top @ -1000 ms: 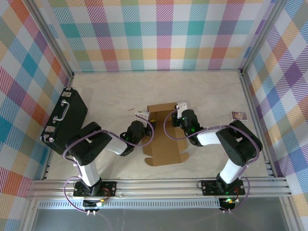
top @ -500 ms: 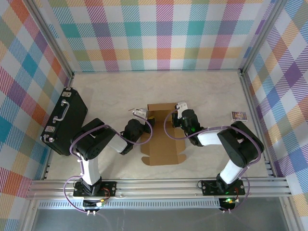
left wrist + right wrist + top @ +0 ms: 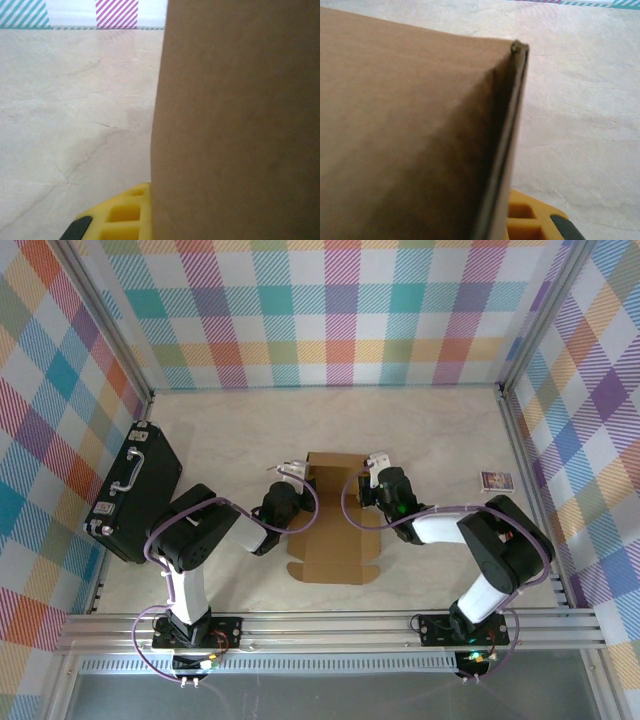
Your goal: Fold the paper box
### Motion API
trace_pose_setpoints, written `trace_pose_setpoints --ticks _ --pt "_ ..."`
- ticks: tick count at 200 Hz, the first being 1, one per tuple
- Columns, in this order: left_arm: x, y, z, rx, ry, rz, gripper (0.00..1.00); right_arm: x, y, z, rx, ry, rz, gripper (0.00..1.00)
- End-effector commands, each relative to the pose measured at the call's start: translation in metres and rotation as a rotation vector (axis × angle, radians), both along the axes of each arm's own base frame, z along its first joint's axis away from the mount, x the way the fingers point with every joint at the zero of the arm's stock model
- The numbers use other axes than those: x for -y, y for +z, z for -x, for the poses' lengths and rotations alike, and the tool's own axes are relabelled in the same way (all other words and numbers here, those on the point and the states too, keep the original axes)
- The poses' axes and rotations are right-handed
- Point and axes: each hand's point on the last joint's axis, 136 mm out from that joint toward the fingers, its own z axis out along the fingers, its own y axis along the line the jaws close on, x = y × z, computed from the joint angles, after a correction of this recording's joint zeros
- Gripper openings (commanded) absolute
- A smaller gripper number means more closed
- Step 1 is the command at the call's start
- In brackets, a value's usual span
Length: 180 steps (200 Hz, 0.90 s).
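Left gripper [image 3: 302,495] clamps paper box [image 3: 332,545] on marbled tabletop [image 3: 220,430]; plaid walls [image 3: 330,320].

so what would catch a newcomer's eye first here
The brown paper box in the middle of the table, partly folded up at its far end, with the left gripper and right gripper shut on its left and right sides. Then the black hard case lying at the table's left edge, and the bright plaid walls all round.
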Motion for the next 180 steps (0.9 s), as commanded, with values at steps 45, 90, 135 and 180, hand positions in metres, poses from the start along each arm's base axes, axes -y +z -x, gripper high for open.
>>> trace_pose_setpoints --ticks 45,90,135,180 --pt "-0.026 -0.004 -0.014 -0.026 0.135 0.019 0.1 -0.021 0.001 0.017 -0.042 0.091 -0.027 0.0" --pt "-0.022 -0.005 -0.02 -0.058 0.146 0.015 0.15 -0.023 0.002 0.017 -0.04 0.096 -0.034 0.0" --pt "-0.025 -0.006 -0.02 -0.063 0.165 0.015 0.0 -0.023 0.002 0.018 -0.043 0.101 -0.034 0.0" --pt "-0.022 -0.006 -0.021 -0.069 0.151 -0.016 0.05 -0.024 0.001 0.017 -0.056 0.096 -0.032 0.0"
